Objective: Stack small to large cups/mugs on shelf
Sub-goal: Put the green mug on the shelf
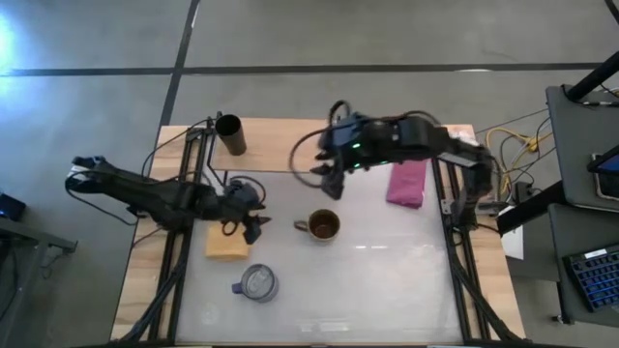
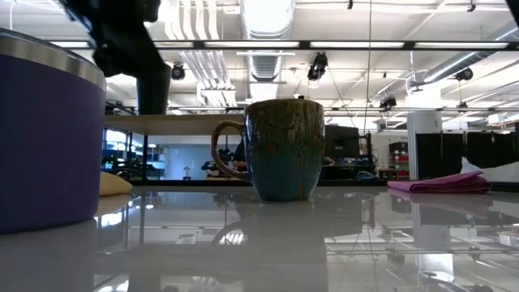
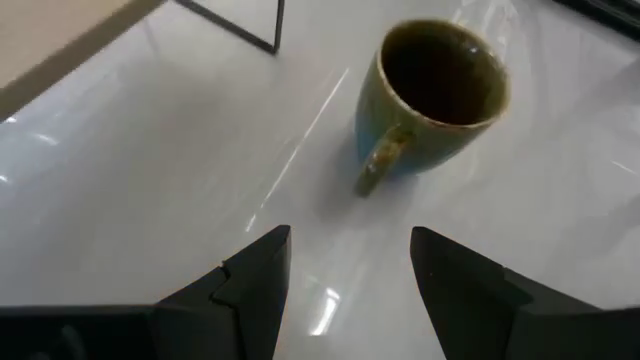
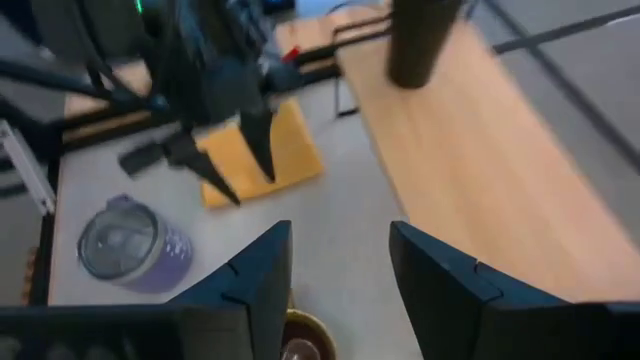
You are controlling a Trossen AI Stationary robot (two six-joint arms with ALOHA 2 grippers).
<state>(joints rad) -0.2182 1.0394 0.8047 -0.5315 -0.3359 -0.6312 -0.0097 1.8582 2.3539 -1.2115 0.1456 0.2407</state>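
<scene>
Mug: the tan-olive mug stands upright on the white table, just ahead of your left hand and almost under your right hand; its handle points back toward the left hand.
Mug handling: it looks like glazed ceramic, so judge it stiff, fairly heavy for its size, slick on the outside and likely to chip if it tips or drops.
Where to grip: the handle is thin and would let the mug swing; you probably do better pinching the rim wall, one finger inside the brown bowl and one outside, or spanning the body if the fingers open wide enough.
Left hand: fingers spread and empty, well above the table, mug beyond the gap, right of its centre.
Right hand: fingers spread and empty too, above the mug's far side, with the shelf just beyond it.
Black cup: the small black cup already stands upright on the shelf, beyond the left hand and off to the right hand's side; narrow and light, it would topple easily if bumped.
Purple tumbler: the lidded tumbler sits on the table beside the left hand, on the side away from the shelf; it is the bulkiest piece, smooth-walled and probably slippery.
Cloths: the yellow cloth lies under the left hand; the magenta cloth lies beside the right arm.
Risk: a wet-looking, glossy table gives little friction, so a glancing touch could slide the mug.
</scene>
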